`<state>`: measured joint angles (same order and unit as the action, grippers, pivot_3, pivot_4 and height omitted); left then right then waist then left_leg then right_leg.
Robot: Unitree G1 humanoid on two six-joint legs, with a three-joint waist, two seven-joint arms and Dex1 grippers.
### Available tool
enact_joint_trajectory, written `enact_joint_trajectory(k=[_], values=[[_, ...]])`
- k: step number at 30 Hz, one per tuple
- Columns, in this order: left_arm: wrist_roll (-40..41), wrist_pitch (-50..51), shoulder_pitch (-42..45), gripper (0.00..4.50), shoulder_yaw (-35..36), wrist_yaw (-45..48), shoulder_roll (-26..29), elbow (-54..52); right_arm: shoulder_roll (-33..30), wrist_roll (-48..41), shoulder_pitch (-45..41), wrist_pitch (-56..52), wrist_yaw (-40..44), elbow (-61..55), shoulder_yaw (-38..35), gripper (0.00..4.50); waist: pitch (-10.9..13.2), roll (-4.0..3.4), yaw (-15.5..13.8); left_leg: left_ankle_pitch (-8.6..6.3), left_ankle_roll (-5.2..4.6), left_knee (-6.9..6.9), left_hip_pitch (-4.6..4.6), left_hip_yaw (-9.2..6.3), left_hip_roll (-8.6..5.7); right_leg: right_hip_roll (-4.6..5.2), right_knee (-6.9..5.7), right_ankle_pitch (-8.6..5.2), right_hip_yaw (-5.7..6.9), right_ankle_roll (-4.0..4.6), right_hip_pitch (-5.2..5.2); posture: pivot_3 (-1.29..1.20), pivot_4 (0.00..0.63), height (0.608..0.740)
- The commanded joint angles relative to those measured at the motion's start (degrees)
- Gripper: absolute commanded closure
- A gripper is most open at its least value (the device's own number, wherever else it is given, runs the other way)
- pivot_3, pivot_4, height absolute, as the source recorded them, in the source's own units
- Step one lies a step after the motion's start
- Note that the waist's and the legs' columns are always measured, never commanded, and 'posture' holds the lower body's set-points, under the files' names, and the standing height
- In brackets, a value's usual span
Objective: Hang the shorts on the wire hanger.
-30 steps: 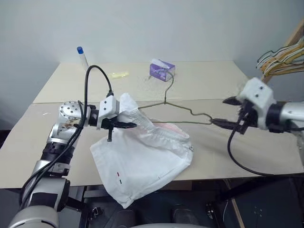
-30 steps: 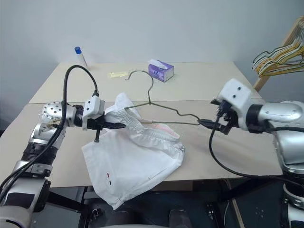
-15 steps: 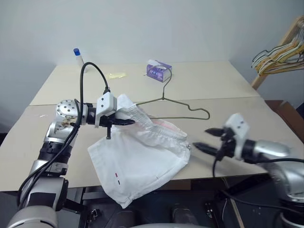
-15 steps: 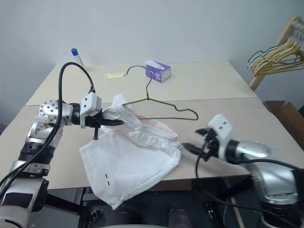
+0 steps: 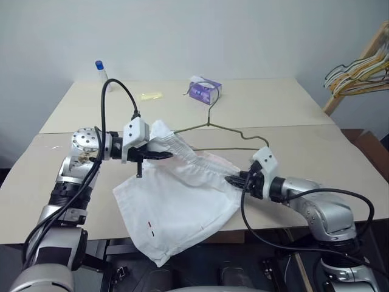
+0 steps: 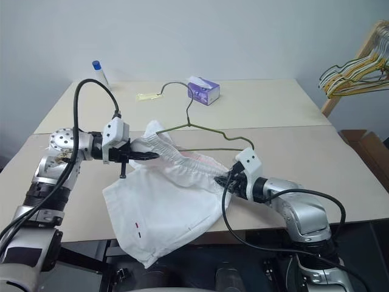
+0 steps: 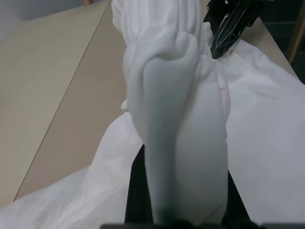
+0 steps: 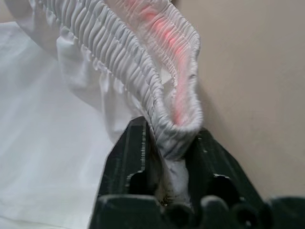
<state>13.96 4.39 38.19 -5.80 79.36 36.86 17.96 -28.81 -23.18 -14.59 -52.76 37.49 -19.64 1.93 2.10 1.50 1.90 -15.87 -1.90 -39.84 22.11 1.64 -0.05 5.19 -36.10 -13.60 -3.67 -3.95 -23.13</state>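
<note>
Partly hidden under the shorts [image 5: 182,194]: the lower bar of the wire hanger [image 5: 209,125], held up off the table [image 5: 340,152] with its hook in front of the purple tissue box [image 5: 205,90]. Left gripper [image 5: 159,156] clenched on one end of the gathered waistband, lifted off the surface; right gripper [image 5: 234,180] pinched on the other end, low by the table. Front of the shorts draped over the near table edge; open tabletop to the right and behind.

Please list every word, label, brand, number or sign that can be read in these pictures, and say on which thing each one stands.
No text can be read.
Purple tissue box: print on its side, too small to read.
Shorts: only two small marks, one red and one dark, near the hem; no letters.
Bottle with the blue cap: no label that can be read.
</note>
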Motion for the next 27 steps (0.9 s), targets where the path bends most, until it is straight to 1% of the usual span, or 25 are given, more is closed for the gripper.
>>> enact_joint_trajectory(k=[1,4,7,12,17,22,25,27], values=[[2.0,0.7,0.0,4.5,2.3,0.1,1.6,-2.6,-1.6,-0.7,-0.9,0.9,0.2,0.1,-2.1,4.39,0.0,0.0,0.0,0.0,0.0,0.0,-0.01,0.0,0.0,0.0,0.0,0.0,-0.01,0.0,0.01,0.01,0.003,0.74],[1.0,-0.2,-1.2,4.5,1.8,1.3,3.7,-3.0,-2.7,0.2,-1.7,1.7,-1.5,2.2,-4.2,4.46,0.0,0.0,0.2,0.0,0.0,0.0,-0.01,0.01,0.0,0.0,0.01,0.0,-0.02,0.0,0.0,0.0,0.0,0.74],[-0.3,-1.7,-2.8,4.5,1.4,1.6,6.0,-2.4,-5.3,0.1,-1.7,2.3,-0.9,3.5,-6.5,4.46,0.0,0.0,0.2,0.0,0.0,0.02,0.0,0.02,0.0,0.01,0.02,0.0,-0.02,0.0,-0.01,0.0,0.0,0.74],[-2.3,-4.1,-3.5,4.5,1.7,0.2,7.3,1.1,-8.2,-0.5,-0.9,3.3,-0.6,4.3,-9.7,4.46,0.0,0.0,-0.2,0.0,0.0,0.02,-0.01,0.02,0.0,0.0,0.02,0.0,-0.01,0.0,0.01,-0.01,0.0,0.74],[-3.5,-5.7,-4.4,4.5,1.2,0.0,7.5,1.7,-9.8,-1.5,-0.6,3.6,-0.3,4.1,-10.3,4.46,0.0,0.0,-0.6,0.0,-0.01,0.02,0.01,0.04,0.0,0.01,0.03,0.0,-0.01,0.0,0.0,-0.01,0.0,0.74],[-9.9,-7.9,-3.8,4.5,-1.5,-5.8,7.0,4.3,-11.3,-1.8,-1.4,4.7,0.0,1.8,-10.4,4.46,0.0,0.0,-0.9,0.0,-0.01,0.02,-0.01,0.05,0.01,0.0,0.02,0.0,-0.02,0.0,0.01,-0.02,0.0,0.74],[-10.3,-7.9,-3.0,4.5,-2.3,-7.3,5.9,5.0,-11.7,-2.6,-2.0,4.6,0.3,-0.9,-9.9,4.46,0.0,0.0,-1.0,0.0,-0.01,0.02,0.0,0.05,0.0,0.0,0.02,0.0,-0.02,0.0,0.0,-0.02,0.0,0.74],[-9.8,-7.0,-2.0,4.5,-2.4,-8.3,4.3,5.3,-12.3,-2.3,-1.6,5.4,0.9,-3.6,-7.7,4.46,0.0,0.0,-1.0,-0.01,-0.01,0.01,0.02,0.05,0.01,0.01,0.04,0.0,-0.02,0.0,-0.01,-0.02,0.0,0.74]])
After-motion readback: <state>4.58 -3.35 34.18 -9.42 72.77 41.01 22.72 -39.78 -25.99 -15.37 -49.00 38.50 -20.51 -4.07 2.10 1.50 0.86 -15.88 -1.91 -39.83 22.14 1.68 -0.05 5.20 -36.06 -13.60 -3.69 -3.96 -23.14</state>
